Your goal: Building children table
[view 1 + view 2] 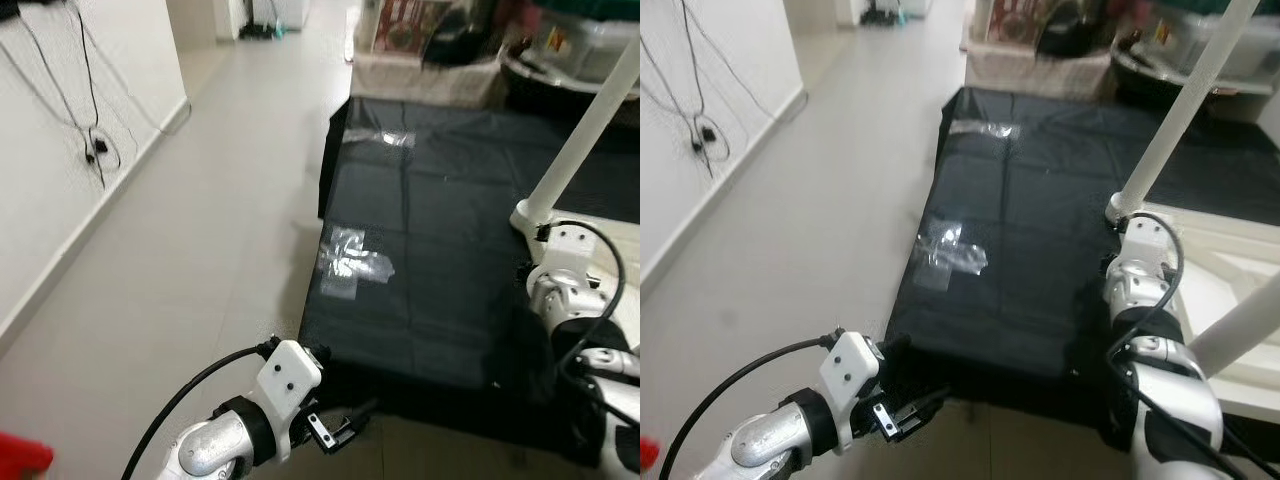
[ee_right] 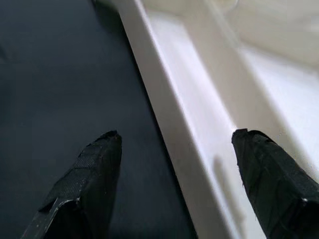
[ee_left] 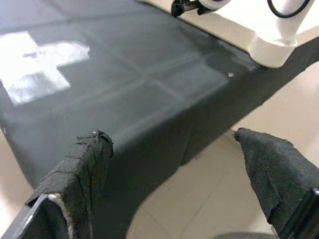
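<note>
Your black sheet [image 1: 430, 250] lies spread over a raised table top, with two shiny tape patches [image 1: 350, 265] stuck on it. The white children's table [image 1: 1230, 290] sits upside down at the sheet's right edge; one round white leg [image 1: 1175, 110] rises at a slant from its corner, and another leg [image 1: 1240, 330] shows lower right.

Left pincer [image 3: 174, 164]: hovering low over the near-left corner of the sheet, fingers [image 3: 84, 169] wide apart, holding nothing. Through its wrist view you see the sheet's edge dropping to the floor and the table's corner foot beyond.

Right pincer [image 2: 174, 174]: above the table's underside frame, fingers [image 2: 92, 169] spread wide, empty. One finger hangs over the black sheet, the other over the white panel, with the table's raised rim [image 2: 164, 114] running between them. Whether it touches the rim, you cannot tell.

Left wall [image 1: 60, 150] carries dangling black cables [image 1: 95, 140]. Boxes and bins [image 1: 450, 40] crowd the far end beyond the sheet, blurred. A red scrap [image 1: 20, 458] sits at the near-left corner
</note>
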Robot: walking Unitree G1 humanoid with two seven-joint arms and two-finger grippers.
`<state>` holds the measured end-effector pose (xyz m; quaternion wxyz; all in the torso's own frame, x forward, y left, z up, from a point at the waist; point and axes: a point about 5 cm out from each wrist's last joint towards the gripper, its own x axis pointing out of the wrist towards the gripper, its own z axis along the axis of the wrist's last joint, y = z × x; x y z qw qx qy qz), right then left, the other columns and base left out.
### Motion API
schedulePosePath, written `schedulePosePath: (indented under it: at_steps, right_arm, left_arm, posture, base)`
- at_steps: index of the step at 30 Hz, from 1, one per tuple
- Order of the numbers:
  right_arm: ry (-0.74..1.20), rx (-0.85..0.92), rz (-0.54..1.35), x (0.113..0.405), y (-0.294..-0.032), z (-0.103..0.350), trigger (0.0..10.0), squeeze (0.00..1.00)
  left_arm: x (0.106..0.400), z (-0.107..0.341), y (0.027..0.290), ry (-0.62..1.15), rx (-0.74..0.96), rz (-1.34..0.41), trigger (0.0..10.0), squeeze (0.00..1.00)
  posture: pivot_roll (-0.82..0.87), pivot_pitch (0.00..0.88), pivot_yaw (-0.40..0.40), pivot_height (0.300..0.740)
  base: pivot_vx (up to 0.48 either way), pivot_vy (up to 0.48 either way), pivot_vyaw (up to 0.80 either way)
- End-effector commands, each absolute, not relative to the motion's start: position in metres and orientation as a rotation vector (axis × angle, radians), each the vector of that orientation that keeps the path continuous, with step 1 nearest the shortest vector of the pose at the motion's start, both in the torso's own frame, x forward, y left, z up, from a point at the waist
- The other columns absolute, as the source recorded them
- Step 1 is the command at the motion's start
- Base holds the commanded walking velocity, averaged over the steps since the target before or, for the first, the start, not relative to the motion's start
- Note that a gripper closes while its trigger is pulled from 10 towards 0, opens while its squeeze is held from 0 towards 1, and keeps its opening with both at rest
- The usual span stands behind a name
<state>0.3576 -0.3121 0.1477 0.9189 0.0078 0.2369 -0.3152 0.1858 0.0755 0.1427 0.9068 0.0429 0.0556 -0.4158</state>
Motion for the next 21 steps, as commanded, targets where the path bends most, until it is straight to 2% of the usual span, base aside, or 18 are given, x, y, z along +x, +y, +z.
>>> schedulePosePath:
  at_steps: [1, 5, 9, 10, 15, 21]
  right_arm:
    - [0.507, 0.036, -0.699, 0.351, -0.319, 0.139, 10.0, 0.00]
    - [0.509, 0.041, -0.723, 0.350, -0.320, 0.138, 10.0, 0.00]
    - [0.559, 0.116, -0.670, 0.349, -0.314, 0.129, 10.0, 0.00]
    - [0.580, 0.143, -0.624, 0.350, -0.310, 0.127, 0.0, 0.00]
    - [0.607, 0.156, -0.553, 0.352, -0.305, 0.125, 0.0, 0.00]
    - [0.640, 0.077, -0.383, 0.357, -0.294, 0.125, 0.0, 0.00]
  left_arm:
    - [0.180, 0.144, 0.080, 0.145, 0.074, -0.841, 10.0, 0.00]
    - [0.177, 0.144, 0.083, 0.153, 0.074, -0.830, 10.0, 0.00]
    - [0.173, 0.144, 0.085, 0.170, 0.076, -0.842, 10.0, 0.00]
    - [0.172, 0.144, 0.085, 0.175, 0.077, -0.844, 10.0, 0.00]
    - [0.171, 0.144, 0.085, 0.184, 0.078, -0.847, 10.0, 0.00]
    - [0.170, 0.144, 0.084, 0.199, 0.074, -0.852, 10.0, 0.00]
  posture:
    - [0.12, 0.210, -0.092, 0.740]
    - [0.11, 0.212, -0.087, 0.740]
    - [0.12, 0.212, -0.084, 0.740]
    - [0.12, 0.212, -0.084, 0.740]
    - [0.12, 0.209, -0.084, 0.740]
    - [0.11, 0.191, -0.086, 0.740]
  base:
    - [0.000, 0.000, 0.00]
    - [0.000, 0.000, 0.00]
    - [0.000, 0.000, 0.00]
    - [0.000, 0.000, 0.00]
    - [0.000, 0.000, 0.00]
    - [0.000, 0.000, 0.00]
